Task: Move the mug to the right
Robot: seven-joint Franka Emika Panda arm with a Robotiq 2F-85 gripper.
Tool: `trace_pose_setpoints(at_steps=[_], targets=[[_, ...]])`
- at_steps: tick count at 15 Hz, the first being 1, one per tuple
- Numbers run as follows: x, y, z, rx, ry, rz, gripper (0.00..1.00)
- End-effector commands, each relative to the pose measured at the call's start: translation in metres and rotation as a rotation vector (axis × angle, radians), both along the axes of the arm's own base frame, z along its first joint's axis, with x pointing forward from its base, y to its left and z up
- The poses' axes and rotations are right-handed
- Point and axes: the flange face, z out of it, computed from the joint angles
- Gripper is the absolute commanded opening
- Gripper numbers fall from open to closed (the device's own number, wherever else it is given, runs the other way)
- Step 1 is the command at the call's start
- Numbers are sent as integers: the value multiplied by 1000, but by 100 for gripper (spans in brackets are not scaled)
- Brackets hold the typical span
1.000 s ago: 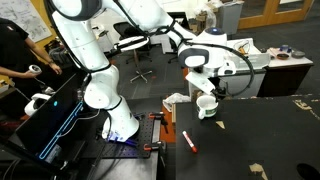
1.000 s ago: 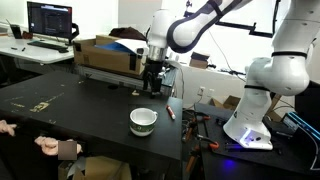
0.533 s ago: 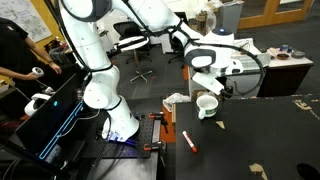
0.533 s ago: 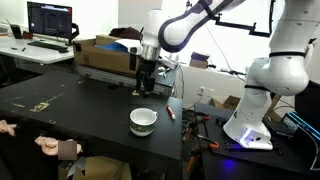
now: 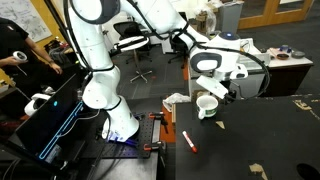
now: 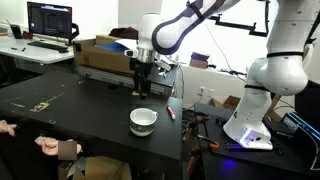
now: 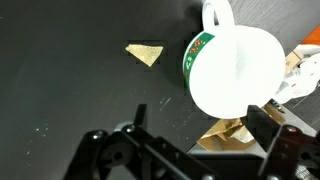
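- White mug [image 6: 143, 121] upright on the black table [image 6: 70, 105], mouth up, pale inside, near the table edge that faces the robot's base; visible in both exterior views.
- From above in the wrist view, mug [image 7: 238, 75] at the upper right of the picture, small handle [image 7: 217, 14] toward the top edge, green and red print on the outer wall.
- Standing free, touched by no part of the robot.
- Gripper [image 6: 140, 89] raised above the table, pointing down, beyond the mug and higher than its rim in an exterior view; close over the mug's side in an exterior view [image 5: 218, 91].
- Fingers [image 7: 100, 150] spread wide apart at the bottom of the wrist view, clamped on nothing; mug ahead of them, not between them.
- Red-and-white marker [image 6: 170, 114] flat on the table, just beside the mug, between it and the table edge; apart from the mug and nearer the camera in an exterior view [image 5: 189, 142].
- Tan scrap of tape [image 7: 146, 53] flat on the table, near the mug, not touching.
- Crumpled brown paper [image 7: 226, 131] off the table, below its edge past the mug.
- Cardboard box [image 6: 100, 52] at the far side of the table, behind the gripper.
- White arm base [image 6: 250, 118] off the table's end, well apart from the mug.
- Lit monitor [image 6: 50, 18] far behind; pinkish bunched material [image 6: 48, 146] at the near edge of the table, well apart from the mug.
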Motion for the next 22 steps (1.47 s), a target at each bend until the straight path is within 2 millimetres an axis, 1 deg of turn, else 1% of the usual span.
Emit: trace_pose_setpoints(at_steps=[1,2,3,6,9,13,16,22], targets=[[0,1,0,0,1,1,100],[-4,1,8,-5,-27,-2,100],[-5,1,11,-2,-44,1,100],[2,-2,9,2,-91,-5,100],[7,-4,5,7,-99,-3,100],[4,-2,-1,14,-45,13,100],[11,-6,-8,28,-55,25,100],[21,-14,-30,62,4,80,100]])
